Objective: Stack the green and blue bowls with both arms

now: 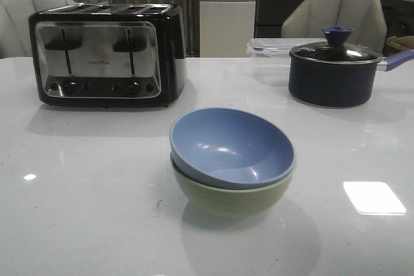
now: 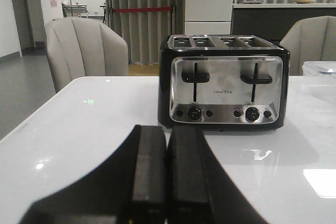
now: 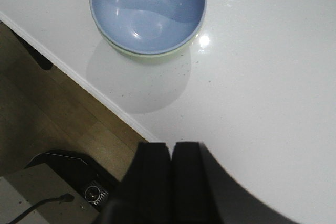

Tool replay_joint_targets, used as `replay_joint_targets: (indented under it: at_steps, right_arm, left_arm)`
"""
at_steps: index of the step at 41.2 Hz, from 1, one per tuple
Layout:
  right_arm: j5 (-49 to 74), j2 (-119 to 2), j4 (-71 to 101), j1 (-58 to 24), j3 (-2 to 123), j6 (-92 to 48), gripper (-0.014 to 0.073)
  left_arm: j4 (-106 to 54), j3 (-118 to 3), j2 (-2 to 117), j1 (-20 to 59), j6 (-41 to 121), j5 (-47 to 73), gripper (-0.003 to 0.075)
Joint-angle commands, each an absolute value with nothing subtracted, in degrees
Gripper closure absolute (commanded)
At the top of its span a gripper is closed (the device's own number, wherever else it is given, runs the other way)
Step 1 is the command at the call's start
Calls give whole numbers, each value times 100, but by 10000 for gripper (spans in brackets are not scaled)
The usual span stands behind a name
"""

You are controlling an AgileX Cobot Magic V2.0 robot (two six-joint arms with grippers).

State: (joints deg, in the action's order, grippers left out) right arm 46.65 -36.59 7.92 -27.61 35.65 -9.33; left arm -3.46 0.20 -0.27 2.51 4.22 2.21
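Blue bowl (image 1: 231,147) nested inside green bowl (image 1: 231,197), tilted slightly, the pair standing near the front middle of the white table (image 1: 84,211). Left gripper (image 2: 167,174) and right gripper (image 3: 171,177): fingers pressed together, holding nothing, both clear of the bowls. Behind, to the left, a black-and-chrome four-slot toaster (image 1: 107,53) lettered "FINETEK". Behind, to the right, a dark navy lidded pot (image 1: 335,69), with a clear plastic container (image 1: 272,48) just beside it.
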Motion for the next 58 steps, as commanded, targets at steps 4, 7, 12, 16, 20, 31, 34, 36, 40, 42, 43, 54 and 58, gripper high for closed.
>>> replay_joint_targets:
  at_steps: [4,7,12,16,20,31,34,36,40,42,43,54,58]
  right_arm:
    - [3931,-3111,764,-2137,3445,-935,536]
    - [3406,-2720,759,-1662,3124,-935,536]
    - [2507,-1924,752,-1005,2397,-935,536]
    - [2028,-1286,752,-587,1886,-935,536]
    - [1677,-786,752,-284,1380,-935,536]
    - [589,-3,758,-65,207,-935,536]
    - [365,125,762,-65,25,-935,536]
    - [139,178,762,-65,-104,-935,536]
    - [44,171,762,-65,-136,-935,536]
    - [-51,171,762,-65,-137,-935,536]
    - [-64,171,762,-65,-137,-935,536]
    - [-265,171,669,-65,-143,-660,536]
    - [-491,171,138,-65,-143,0,536]
  left_arm:
    - [-384,41,-138,287,418,-326,627]
    - [-384,41,-138,287,418,-326,627]
    - [-384,41,-138,287,418,-326,627]
    - [-384,41,-138,287,418,-326,627]
    - [-384,41,-138,287,418,-326,627]
    - [-384,41,-138,287,418,-326,627]
    - [-384,41,-138,287,418,-326,627]
    - [-384,41,-138,287,418,-326,627]
    - [-384,41,-138,287,418,-326,627]
    - [-384,41,-138,287,418,-326,627]
    - [-384,41,-138,287,418,-326,627]
    - [-384,41,-138,287,418,-326,627]
    - [-384,41,-138,287,418,-326,627]
